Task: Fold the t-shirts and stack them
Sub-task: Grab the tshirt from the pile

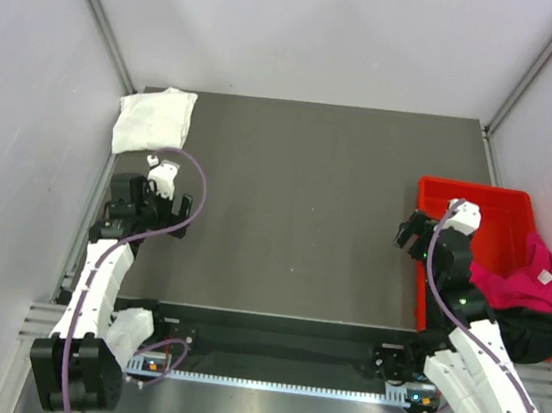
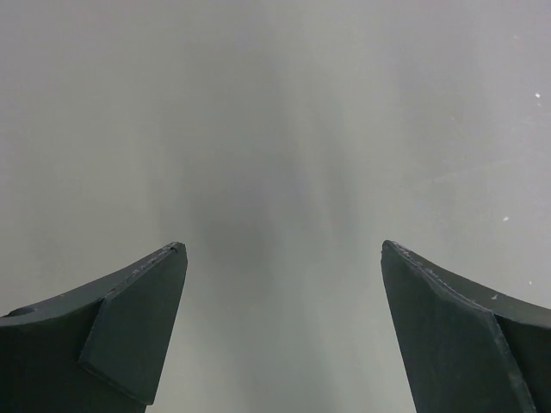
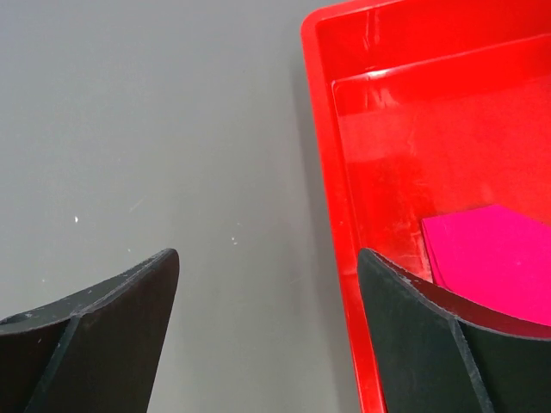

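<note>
No text, brand or number can be read in any view. A small white tag (image 1: 546,277) on the pink t-shirt (image 1: 536,289), which lies in the red bin (image 1: 474,190), is too small to make out. The pale strip (image 1: 274,385) left of the bin, at the table's near edge, shows only fine tick marks, with no legible figures.

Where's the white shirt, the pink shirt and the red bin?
white shirt (image 1: 152,121), top view, middle of the cloth
pink shirt (image 1: 532,278), top view, middle of the bunched cloth
red bin (image 1: 480,224), top view, bare floor inside
</note>
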`<state>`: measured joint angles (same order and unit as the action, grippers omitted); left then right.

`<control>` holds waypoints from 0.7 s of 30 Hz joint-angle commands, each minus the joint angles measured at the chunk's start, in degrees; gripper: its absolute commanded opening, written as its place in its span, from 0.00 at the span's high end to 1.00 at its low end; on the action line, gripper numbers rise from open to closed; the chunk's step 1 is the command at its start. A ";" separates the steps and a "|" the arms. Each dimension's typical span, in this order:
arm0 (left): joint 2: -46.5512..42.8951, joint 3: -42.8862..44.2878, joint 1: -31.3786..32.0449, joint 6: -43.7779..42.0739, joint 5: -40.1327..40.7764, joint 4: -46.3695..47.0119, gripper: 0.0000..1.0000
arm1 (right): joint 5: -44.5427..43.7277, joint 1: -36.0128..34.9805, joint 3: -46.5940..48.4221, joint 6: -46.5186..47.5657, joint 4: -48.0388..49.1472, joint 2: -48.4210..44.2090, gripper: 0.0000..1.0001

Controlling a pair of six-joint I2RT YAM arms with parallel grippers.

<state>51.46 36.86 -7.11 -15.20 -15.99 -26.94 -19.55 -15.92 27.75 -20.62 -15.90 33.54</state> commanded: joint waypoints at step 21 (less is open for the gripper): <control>14.19 7.98 23.99 -4.50 -8.79 17.92 0.01 | -3.24 28.52 20.06 0.05 -14.60 12.68 0.08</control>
<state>64.73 47.05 16.97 -23.05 -25.06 -22.68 -29.12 2.48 44.88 -20.99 -27.70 45.12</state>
